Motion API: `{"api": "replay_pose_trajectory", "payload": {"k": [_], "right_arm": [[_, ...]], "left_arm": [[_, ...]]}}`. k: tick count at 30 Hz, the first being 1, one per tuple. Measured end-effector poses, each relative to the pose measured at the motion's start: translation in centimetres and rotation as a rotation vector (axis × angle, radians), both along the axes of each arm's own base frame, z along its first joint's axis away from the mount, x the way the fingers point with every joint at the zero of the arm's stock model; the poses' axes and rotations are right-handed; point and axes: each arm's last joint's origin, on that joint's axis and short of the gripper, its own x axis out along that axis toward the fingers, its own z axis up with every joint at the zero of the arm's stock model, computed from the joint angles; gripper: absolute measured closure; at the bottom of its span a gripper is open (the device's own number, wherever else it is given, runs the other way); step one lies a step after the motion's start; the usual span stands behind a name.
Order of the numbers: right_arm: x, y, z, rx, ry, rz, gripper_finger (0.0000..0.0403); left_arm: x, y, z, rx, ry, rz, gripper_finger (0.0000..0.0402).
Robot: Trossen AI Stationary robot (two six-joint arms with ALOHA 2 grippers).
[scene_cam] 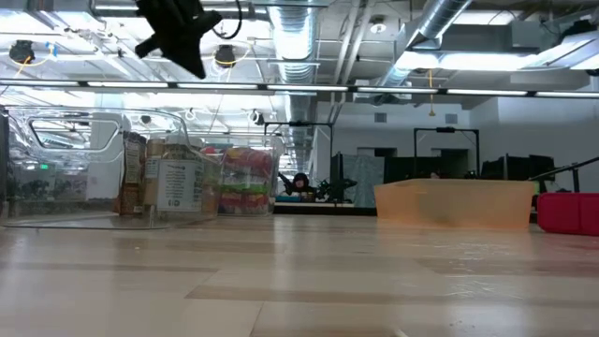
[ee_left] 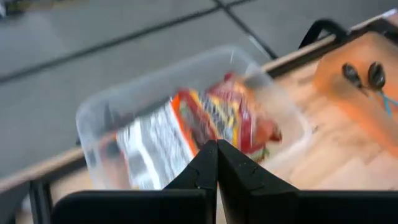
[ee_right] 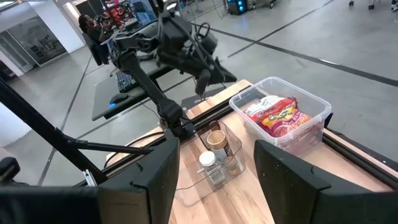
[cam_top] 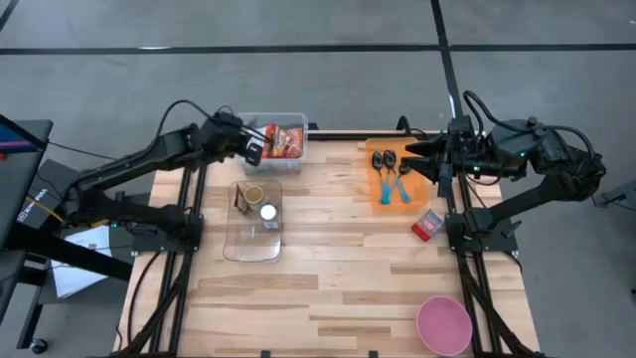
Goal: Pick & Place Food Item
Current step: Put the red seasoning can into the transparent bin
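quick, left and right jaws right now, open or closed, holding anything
Left gripper: closed, empty, above the clear bin of snack packets.
Right gripper: open, empty, over the orange tray.

A: R wrist cam — own right gripper [ee_right: 216, 167], fingers [ee_right: 155, 171] apart, nothing between.

B: Landmark?

A: Clear bin [ee_right: 281, 115] w/ red snack bags [ee_right: 278, 116] inside, at table [ee_right: 249, 199] edge. Just beside it, clear tray [ee_right: 214, 163] holding two small jars [ee_right: 215, 142], upright.

B: Other arm?

A: Left gripper [ee_right: 203, 82] hangs above table, near the bin, not touching. Person [ee_right: 84, 26] far bkgd.
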Motion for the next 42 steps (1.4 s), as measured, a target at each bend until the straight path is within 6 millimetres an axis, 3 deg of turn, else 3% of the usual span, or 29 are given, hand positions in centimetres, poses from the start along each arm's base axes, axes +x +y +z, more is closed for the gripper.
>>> {"api": "replay_pose_trajectory", "payload": {"k": [6,17,20,24,28,33,42], "right_arm": [[0.0,0.0,0.1,-0.006,-0.005,0.002,0.0203],[0.1,0.0,0.0,0.0,0.0,0.001,0.0203],[0.4,0.3,-0.1,0.007,0.007,0.012,0.0203],[0.7,0.6,-0.2,0.008,0.014,0.026,0.0203],[1.2,0.8,-0.5,0.019,0.032,0.03,0.0203],[1.6,1.1,-0.7,0.024,0.046,0.042,0.0203],[1.9,1.1,-1.8,0.031,0.151,0.022,0.0203]], "left_arm": [[0.1,-0.3,-1.1,-0.103,0.055,0.003,0.0401],[0.5,-0.3,-1.2,-0.093,0.06,-0.046,0.0401],[1.5,-0.9,-0.8,-0.11,0.035,-0.31,0.0401],[3.5,-2.9,0.6,-0.105,-0.151,-0.795,0.0401],[4.9,-5.4,2.4,0.079,-0.306,-1.18,0.0401],[5.4,-6.0,3.5,0.213,-0.364,-1.135,0.0401],[5.5,-5.7,3.6,0.235,-0.352,-1.032,0.0401]]}}
